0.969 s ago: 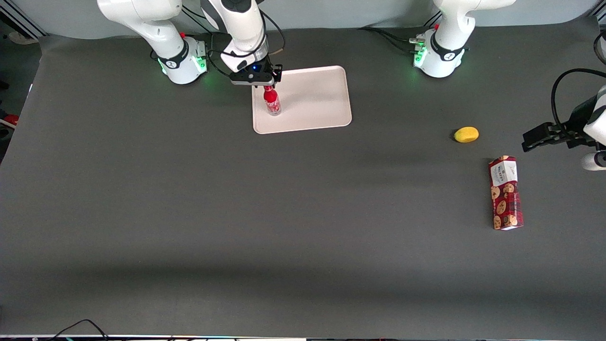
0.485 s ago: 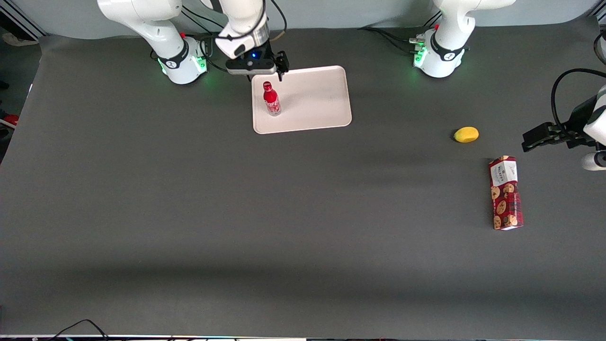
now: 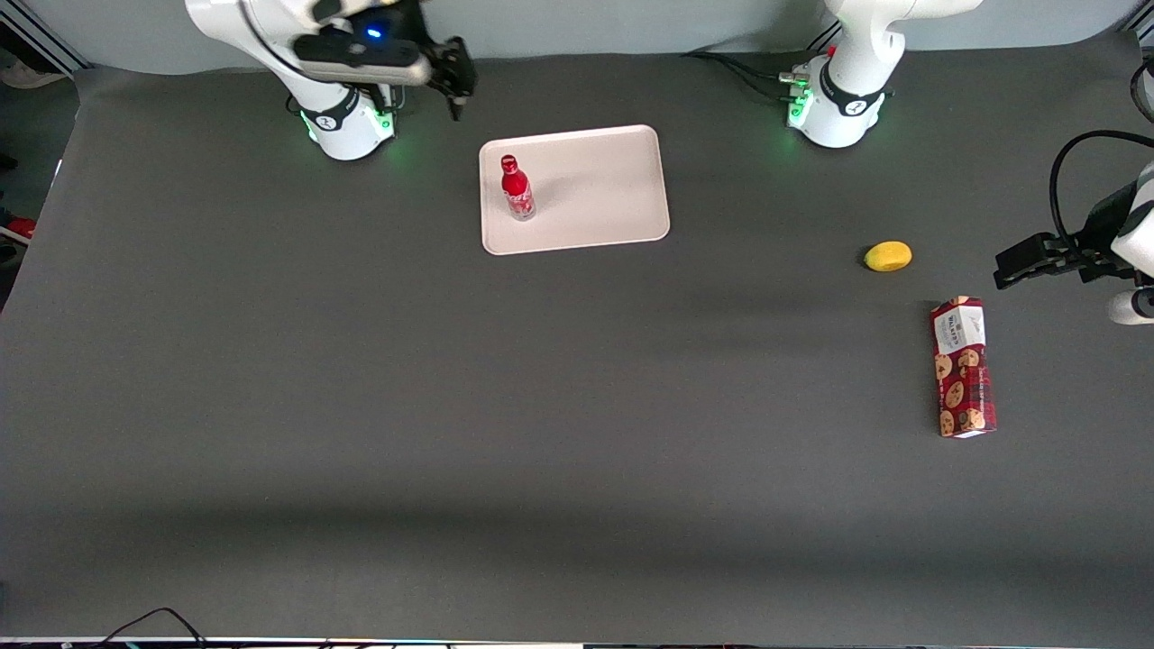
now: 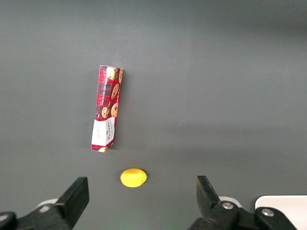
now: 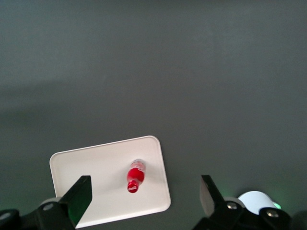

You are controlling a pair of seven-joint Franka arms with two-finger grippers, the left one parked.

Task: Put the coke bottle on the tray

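- Front view: bottle (image 3: 515,187) stands upright on the tray (image 3: 604,189), near its working-arm end; gripper (image 3: 451,77) hangs high above the table, well apart, holding nothing.
- Right wrist view: fingers (image 5: 79,194) spread wide, bottle (image 5: 134,176) on tray (image 5: 86,177) far below.
- Left wrist view: cookie box (image 4: 107,108), lemon (image 4: 133,177) on table.

A dark grey mat (image 3: 505,406) covered the table; a pale grey-blue wall (image 3: 631,22) rose at its edge.

Count from my station: one slim red coke bottle (image 3: 517,189), one flat pale pinkish-beige tray (image 3: 613,194), one long red cookie box (image 3: 963,367), one small yellow lemon-shaped fruit (image 3: 888,256). One gripper (image 3: 455,86) mine, raised near my base, fingers apart.
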